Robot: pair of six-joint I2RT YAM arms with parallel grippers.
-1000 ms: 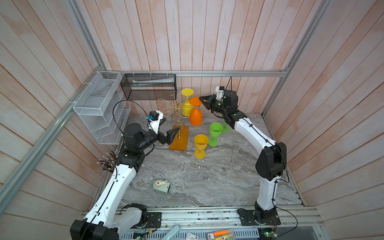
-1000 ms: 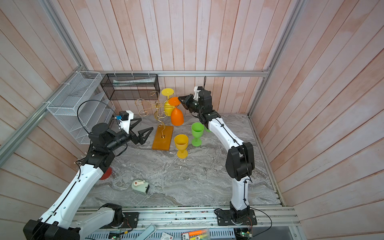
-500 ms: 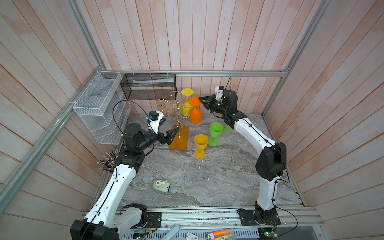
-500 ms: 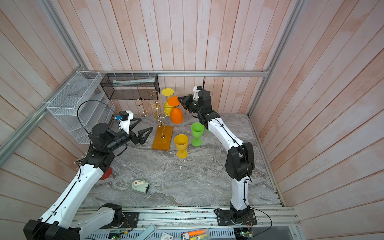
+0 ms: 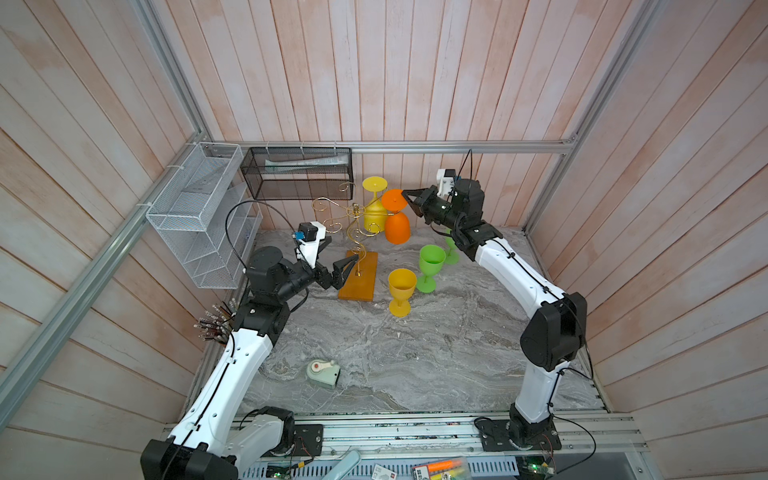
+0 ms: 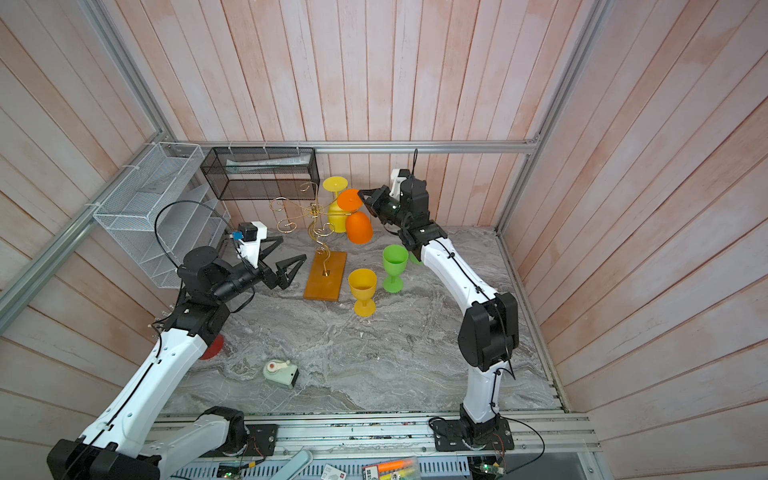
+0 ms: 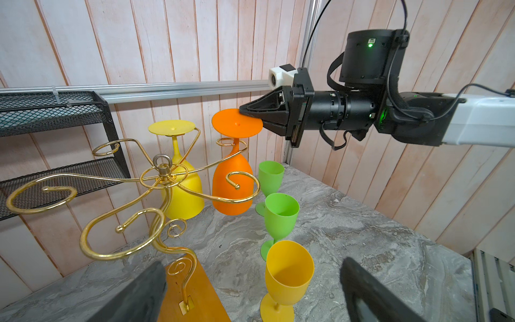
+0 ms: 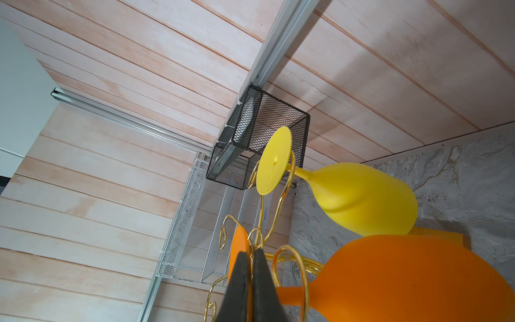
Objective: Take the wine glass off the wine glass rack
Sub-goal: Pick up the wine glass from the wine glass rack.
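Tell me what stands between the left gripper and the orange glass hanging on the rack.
The gold stem and scroll arms of the wine glass rack stand between the left gripper and the orange wine glass; the left wrist view shows it.

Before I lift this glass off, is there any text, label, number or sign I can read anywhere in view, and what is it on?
Nothing can be read in any view.
Pale tube in the black mesh wall basket: faint print, too blurred.
Small packets by the front metal rail: markings too small.
Orange plastic wine glass, gold wire rack: no markings seen.
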